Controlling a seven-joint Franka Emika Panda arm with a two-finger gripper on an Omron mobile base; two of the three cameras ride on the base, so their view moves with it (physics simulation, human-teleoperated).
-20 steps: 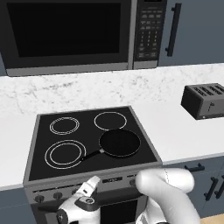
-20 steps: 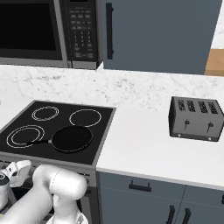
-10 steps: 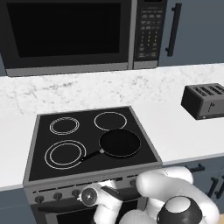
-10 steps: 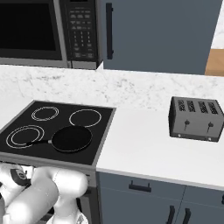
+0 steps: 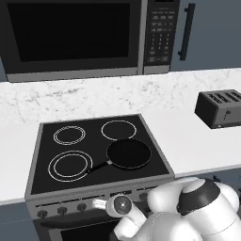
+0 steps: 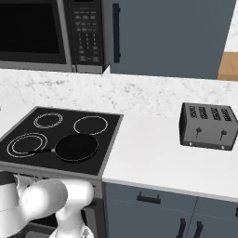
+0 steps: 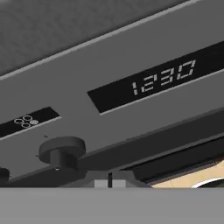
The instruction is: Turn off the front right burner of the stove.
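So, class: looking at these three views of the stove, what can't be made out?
- Front right burner: mostly covered by the frying pan in both base views.
- Knob markings: too small in the hand view.

white marble counter [image 6: 153, 158], blue cabinets [image 6: 172, 37], microwave [image 5: 75, 37], toaster [image 6: 207, 126].

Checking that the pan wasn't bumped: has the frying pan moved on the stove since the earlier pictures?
No. The frying pan sits on the same front right zone of the stove, its handle pointing toward the double-ringed zone, as before.
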